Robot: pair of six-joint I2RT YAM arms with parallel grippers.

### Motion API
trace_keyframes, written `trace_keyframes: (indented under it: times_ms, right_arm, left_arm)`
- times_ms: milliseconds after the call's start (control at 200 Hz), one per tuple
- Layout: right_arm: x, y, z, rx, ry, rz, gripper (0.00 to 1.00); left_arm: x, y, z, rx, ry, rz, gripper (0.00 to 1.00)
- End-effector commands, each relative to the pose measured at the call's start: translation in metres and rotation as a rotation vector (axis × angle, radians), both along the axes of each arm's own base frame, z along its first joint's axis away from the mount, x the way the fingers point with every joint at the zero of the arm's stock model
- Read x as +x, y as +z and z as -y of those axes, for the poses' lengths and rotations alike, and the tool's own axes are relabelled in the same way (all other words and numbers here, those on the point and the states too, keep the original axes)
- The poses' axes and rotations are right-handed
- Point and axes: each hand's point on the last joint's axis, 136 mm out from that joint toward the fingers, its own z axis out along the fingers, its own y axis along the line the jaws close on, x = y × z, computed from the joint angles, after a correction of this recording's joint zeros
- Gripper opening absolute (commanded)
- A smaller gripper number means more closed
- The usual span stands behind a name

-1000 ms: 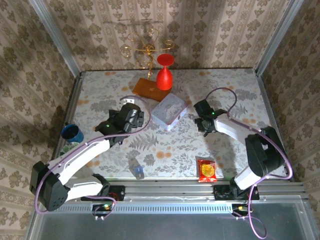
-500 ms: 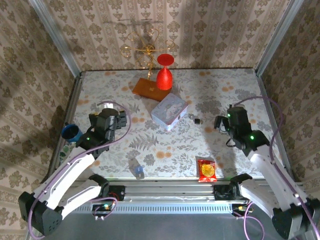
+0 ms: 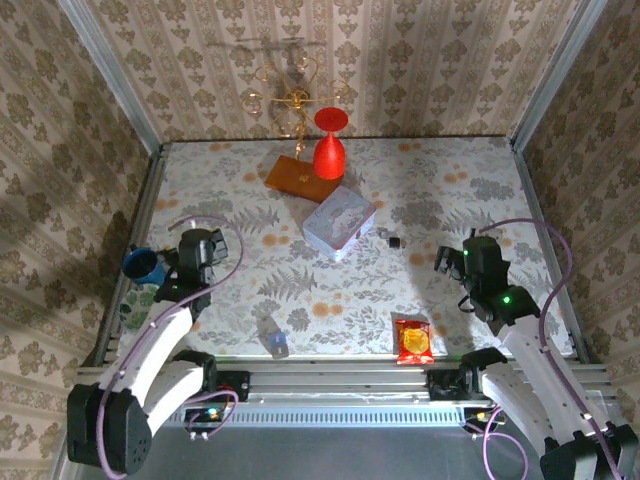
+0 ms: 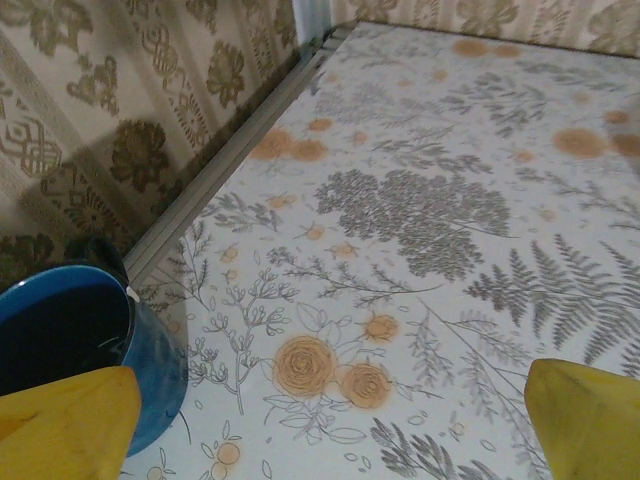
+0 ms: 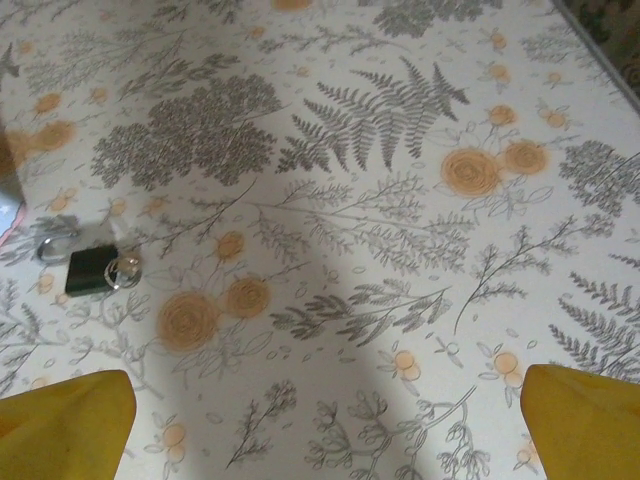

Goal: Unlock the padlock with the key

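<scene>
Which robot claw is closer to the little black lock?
The right claw: the small dark metal padlock lies just ahead of it. The left claw sits far off, beside the round blue cup.

The table (image 3: 440,190) has a pale top with grey ferns and orange flowers printed all over it. At the back lies a flat orange-brown box (image 3: 298,178). A red goblet (image 3: 329,150) stands upside down right by its corner. Near the middle sits a patterned tin box (image 3: 338,223). Just to the right of it lies the tiny dark padlock (image 3: 394,241), apart from the tin. A small shiny ring (image 5: 125,268) touches the padlock. Near the front edge a small clear bottle with a blue cap (image 3: 273,337) lies on its side. A red snack packet (image 3: 414,341) lies flat further right. A blue cup (image 3: 145,266) stands at the left edge.
</scene>
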Motion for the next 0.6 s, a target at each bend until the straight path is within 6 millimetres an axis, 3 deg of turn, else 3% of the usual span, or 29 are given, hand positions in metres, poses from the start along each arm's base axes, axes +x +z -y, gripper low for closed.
trace_keyframes:
  times_ms: [0, 295, 595]
  right_arm:
    - [0.009, 0.019, 0.015, -0.057, -0.057, 0.114, 1.0]
    - [0.015, 0.016, 0.024, -0.127, -0.066, 0.163, 1.0]
    - [0.021, 0.011, 0.031, -0.135, -0.088, 0.21, 1.0]
  left_arm:
    - [0.024, 0.019, 0.008, -0.02, -0.059, 0.105, 1.0]
    - [0.054, -0.01, 0.006, 0.113, -0.2, 0.114, 1.0]
    - [0.07, -0.033, 0.023, 0.172, -0.343, 0.168, 1.0]
